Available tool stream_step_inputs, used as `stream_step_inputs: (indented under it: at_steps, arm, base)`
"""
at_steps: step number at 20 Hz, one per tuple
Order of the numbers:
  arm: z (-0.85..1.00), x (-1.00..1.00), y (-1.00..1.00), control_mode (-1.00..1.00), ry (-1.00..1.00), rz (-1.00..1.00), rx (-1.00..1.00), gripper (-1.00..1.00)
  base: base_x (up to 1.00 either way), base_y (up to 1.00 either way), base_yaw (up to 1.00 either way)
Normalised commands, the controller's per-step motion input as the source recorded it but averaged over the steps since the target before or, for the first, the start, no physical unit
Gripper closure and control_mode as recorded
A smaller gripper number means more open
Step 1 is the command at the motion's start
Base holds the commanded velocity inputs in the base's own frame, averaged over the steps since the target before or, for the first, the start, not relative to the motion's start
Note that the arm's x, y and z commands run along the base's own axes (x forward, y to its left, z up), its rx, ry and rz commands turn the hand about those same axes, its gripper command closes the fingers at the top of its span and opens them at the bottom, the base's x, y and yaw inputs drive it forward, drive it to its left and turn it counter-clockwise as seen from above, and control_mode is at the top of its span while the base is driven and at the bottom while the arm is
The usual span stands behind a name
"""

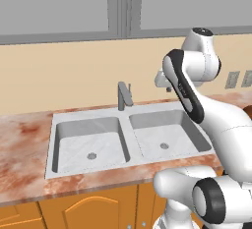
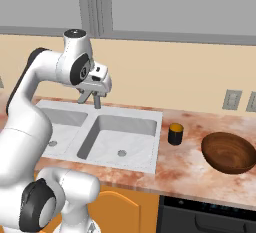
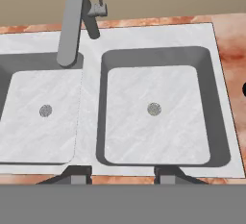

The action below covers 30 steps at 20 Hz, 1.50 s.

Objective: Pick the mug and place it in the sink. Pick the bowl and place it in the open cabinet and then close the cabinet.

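Observation:
The small black mug (image 2: pixel 175 134) with an orange-yellow top stands on the marbled counter just right of the sink (image 2: pixel 130 164). Farther right on that counter rests the wide dark brown bowl (image 2: pixel 229 152). My gripper (image 2: pixel 93 98) hangs high above the front of the double-basin sink (image 1: pixel 135 125), in front of the faucet (image 1: pixel 124 95), well left of the mug. In the hand view it looks down on the two basins of the sink (image 3: pixel 91 136), and the gripper (image 3: pixel 122 172) is open with nothing between its fingertips (image 3: pixel 77 173). The cabinet is out of view.
The grey faucet (image 3: pixel 72 21) rises between the basins at the back. Wall outlets (image 2: pixel 231 99) sit above the bowl. Low orange cupboards (image 1: pixel 88 211) run under the counter, with a dark oven front (image 2: pixel 205 217) below the bowl. A grey window (image 1: pixel 54 4) spans the wall.

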Motion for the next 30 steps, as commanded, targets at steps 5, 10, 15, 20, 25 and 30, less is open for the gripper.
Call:
stream_step_inputs:
  at_steps: [5, 10, 15, 20, 25, 30]
  arm:
    - [0.00, -0.10, -0.08, -1.00, 0.00, 0.00, 0.00, -1.00]
    - [-0.07, -0.23, -0.29, -1.00, 0.00, 0.00, 0.00, -1.00]
    - [-0.23, -0.12, -0.22, -1.00, 0.00, 0.00, -0.09, -1.00]
    - [-0.25, -0.03, -0.32, -1.00, 0.00, 0.00, -0.12, -1.00]
    - [-0.13, 0.00, -0.45, -1.00, 0.00, 0.00, -0.04, -1.00]
    - [-0.03, 0.00, -0.44, -1.00, 0.00, 0.00, 0.00, -1.00]
  base:
    - [0.00, 0.00, 0.00]
    - [0.00, 0.00, 0.00]
    - [0.00, 0.00, 0.00]
    - [0.00, 0.00, 0.00]
    - [0.00, 0.00, 0.00]
    - [0.00, 0.00, 0.00]
